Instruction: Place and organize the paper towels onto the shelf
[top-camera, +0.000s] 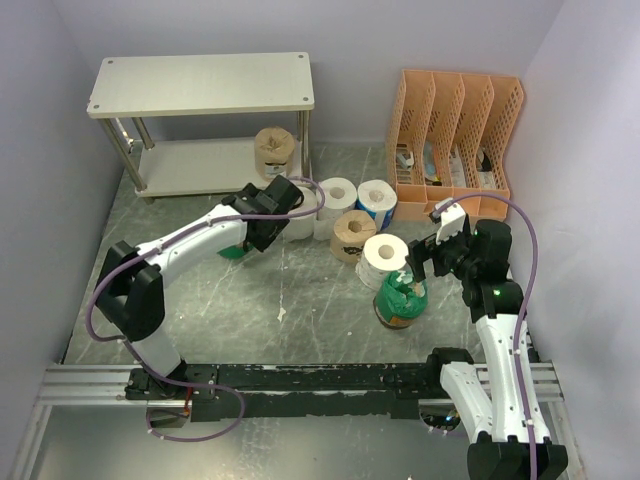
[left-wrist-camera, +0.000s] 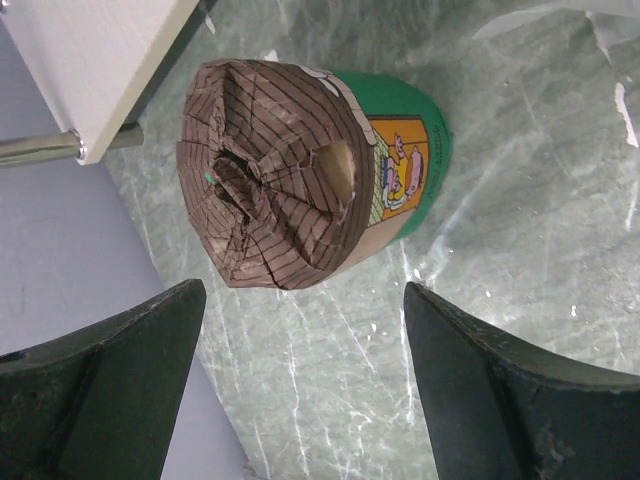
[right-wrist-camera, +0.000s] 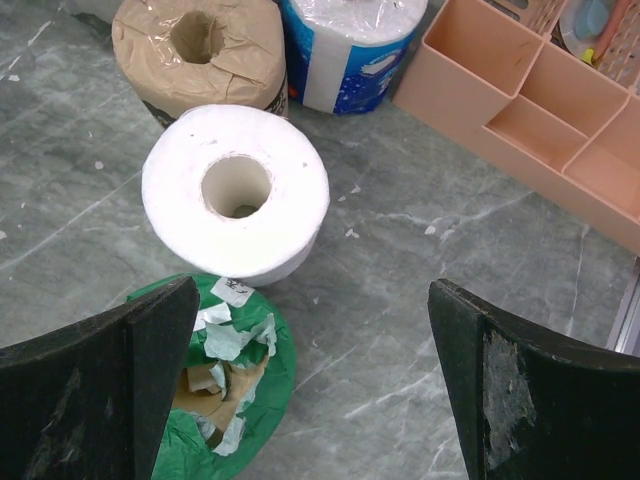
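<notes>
Striped-end roll (left-wrist-camera: 290, 170): a paper towel roll wrapped in green printed plastic with a small cartoon label. Its near end is covered in brown pin-striped paper, gathered and crumpled at the middle.
Where it lies: upright on the grey-green marbled desk (top-camera: 300, 320), just off a corner of the shelf (top-camera: 200, 85). From above, only a sliver of green (top-camera: 232, 252) shows beside the left arm.
Left fingers (left-wrist-camera: 110, 390): spread wide and holding nothing. The striped-end roll sits just beyond the tips, centred in the gap and touching neither finger.
White roll (right-wrist-camera: 235, 190): plain white, standing upright, with its hollow core facing up.
Torn green roll (right-wrist-camera: 225, 385): upright and touching the white roll's near side. Its green wrap is ripped open on top, showing tan paper and white scraps.
Right fingers (right-wrist-camera: 530, 390): spread wide and empty. The white roll stands ahead of the gap, nearer the left-hand finger, which partly hides the torn green roll.
Tan roll (right-wrist-camera: 200, 50): in clear film, upright, just behind the white roll.
Blue-printed roll (right-wrist-camera: 350, 50): upright beside the tan roll.
Shelf roll (top-camera: 275, 150): tan, standing on the lower board at its right end.
Orange organizer (top-camera: 455, 140): stands on the desk to the right of the rolls.
</notes>
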